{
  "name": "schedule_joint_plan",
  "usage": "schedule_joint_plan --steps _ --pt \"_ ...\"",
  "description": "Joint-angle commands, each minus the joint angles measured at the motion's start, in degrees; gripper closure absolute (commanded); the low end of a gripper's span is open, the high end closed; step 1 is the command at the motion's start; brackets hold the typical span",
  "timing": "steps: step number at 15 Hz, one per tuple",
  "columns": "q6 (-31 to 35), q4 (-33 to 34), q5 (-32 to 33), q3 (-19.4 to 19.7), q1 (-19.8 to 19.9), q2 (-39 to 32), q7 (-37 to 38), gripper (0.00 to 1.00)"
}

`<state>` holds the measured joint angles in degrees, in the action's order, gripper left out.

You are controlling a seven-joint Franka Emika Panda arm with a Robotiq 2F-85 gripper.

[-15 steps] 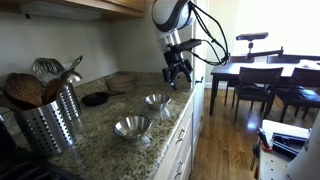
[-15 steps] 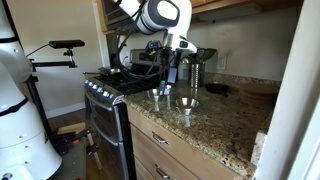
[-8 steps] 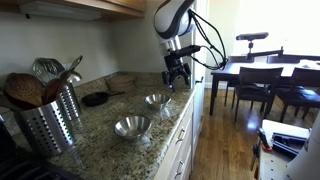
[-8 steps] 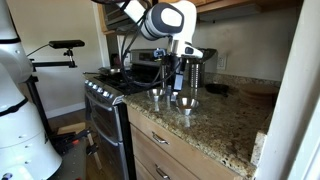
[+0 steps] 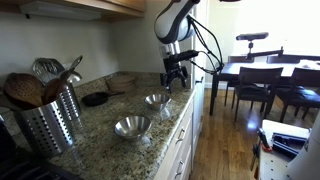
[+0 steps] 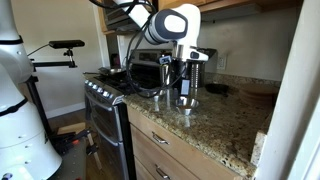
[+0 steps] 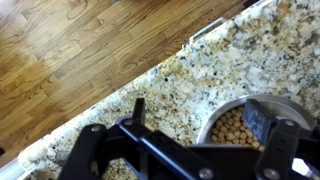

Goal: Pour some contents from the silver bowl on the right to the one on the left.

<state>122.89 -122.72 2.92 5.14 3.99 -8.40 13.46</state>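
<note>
Two silver bowls stand on the granite counter. In an exterior view the nearer bowl looks empty and the farther bowl sits close to the counter's edge. My gripper hangs open just above and beside the farther bowl. In the wrist view that bowl holds tan chickpeas, and the open gripper has one finger over its rim and the other over bare counter. In an exterior view the gripper partly covers a bowl.
A metal utensil holder with wooden spoons stands at the near end of the counter. A black pan lies by the wall. A stove adjoins the counter. Wooden floor lies beyond the edge. A dining table with chairs is behind.
The arm has moved down and sideways along the counter, bringing the open gripper over the farther bowl. The bowls have not moved.
</note>
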Motion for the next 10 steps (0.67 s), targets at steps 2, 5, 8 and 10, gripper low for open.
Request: schedule_joint_plan --steps 2,5,8,10 --pt "3.1 2.06 -1.79 0.43 0.84 -2.72 -2.98 0.0" --pt "4.38 3.42 -2.38 0.6 1.2 -4.7 -4.67 0.0" --pt "4.59 5.13 -2.97 0.66 1.69 -6.57 -6.32 0.0" --pt "4.22 6.65 -3.14 0.62 1.88 -7.8 -7.22 0.0"
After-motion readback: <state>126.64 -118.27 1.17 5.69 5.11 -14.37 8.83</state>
